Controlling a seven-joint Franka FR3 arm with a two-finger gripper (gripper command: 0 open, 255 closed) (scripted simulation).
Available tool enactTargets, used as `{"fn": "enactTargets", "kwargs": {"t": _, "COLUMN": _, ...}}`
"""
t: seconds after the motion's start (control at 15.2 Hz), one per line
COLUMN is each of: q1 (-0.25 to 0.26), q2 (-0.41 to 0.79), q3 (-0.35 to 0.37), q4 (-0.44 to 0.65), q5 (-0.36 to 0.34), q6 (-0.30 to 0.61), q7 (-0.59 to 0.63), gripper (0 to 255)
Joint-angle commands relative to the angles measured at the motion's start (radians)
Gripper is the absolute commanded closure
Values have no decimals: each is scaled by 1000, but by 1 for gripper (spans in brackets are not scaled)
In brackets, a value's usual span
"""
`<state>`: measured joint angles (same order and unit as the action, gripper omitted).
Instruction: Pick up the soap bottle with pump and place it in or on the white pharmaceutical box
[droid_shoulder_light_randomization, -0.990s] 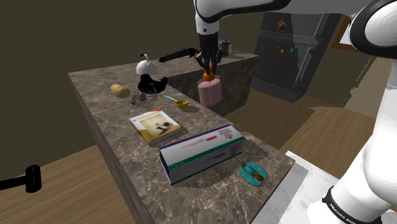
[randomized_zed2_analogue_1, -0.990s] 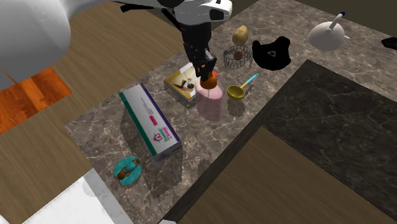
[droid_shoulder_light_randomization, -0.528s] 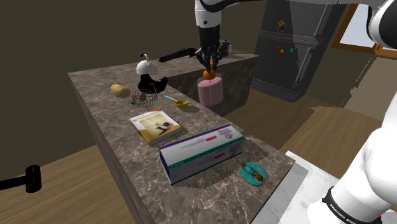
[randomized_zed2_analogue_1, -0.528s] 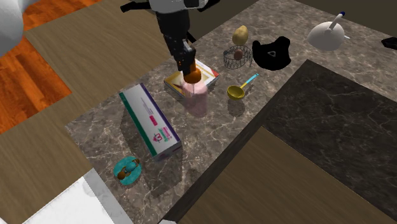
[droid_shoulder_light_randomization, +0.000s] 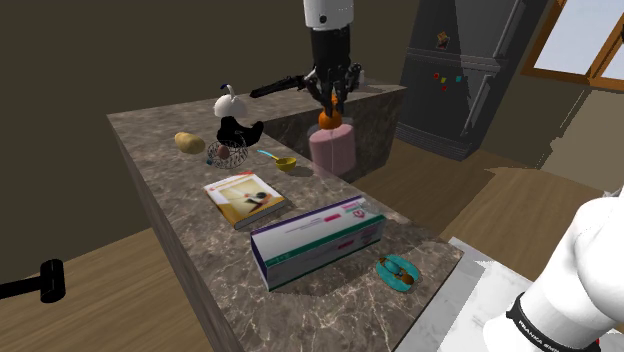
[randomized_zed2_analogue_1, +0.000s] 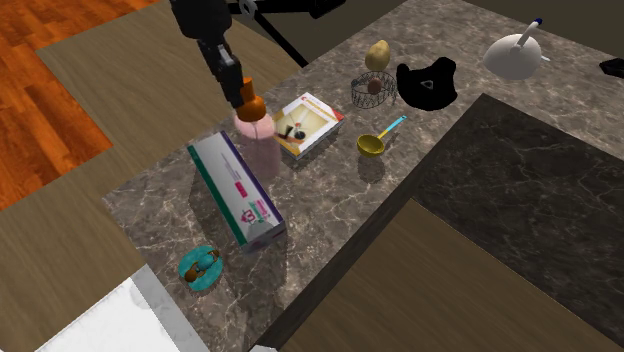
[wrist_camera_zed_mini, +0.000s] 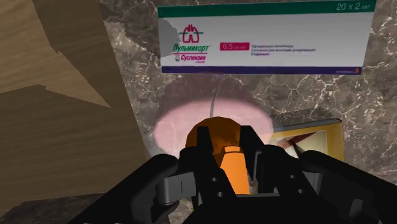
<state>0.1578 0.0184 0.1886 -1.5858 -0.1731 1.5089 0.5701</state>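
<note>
Clamping the orange pump (wrist_camera_zed_mini: 215, 129), the tool (wrist_camera_zed_mini: 227, 139) holds the pink soap bottle (randomized_zed2_analogue_1: 258, 152) hanging beneath it.

— Where is the soap bottle (randomized_zed2_analogue_1: 256, 146)?
— Upright, with a pale pink see-through body and an orange pump top, which the end effector (randomized_zed2_analogue_1: 240, 95) clasps. In the second exterior view it hangs at about 1 o'clock from the box's middle, close by its long edge.
— And the box (randomized_zed2_analogue_1: 236, 190)?
— White and long, with a purple side, a green stripe and a red logo. It lies closed on the bench (randomized_zed2_analogue_1: 330, 200), running from 11 to 5 o'clock
</note>
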Motion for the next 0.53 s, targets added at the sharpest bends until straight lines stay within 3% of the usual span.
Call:
{"fn": "enactTargets", "kwargs": {"t": 0.0, "q1": 19, "q2": -37, "q3": 19, "q4": -24, "q5": 10, "q6": -19, "q7": 37, "gripper": 255}}
{"fn": "enactTargets", "kwargs": {"t": 0.33, "q1": 72, "q2": -102, "q3": 75, "q4": -44, "q5": 39, "q6": -79, "q7": 138, "gripper": 255}}
{"fn": "enactTargets", "kwargs": {"t": 0.46, "q1": 71, "q2": -110, "q3": 75, "q4": -80, "q5": 42, "q6": -50, "q7": 140, "gripper": 255}}
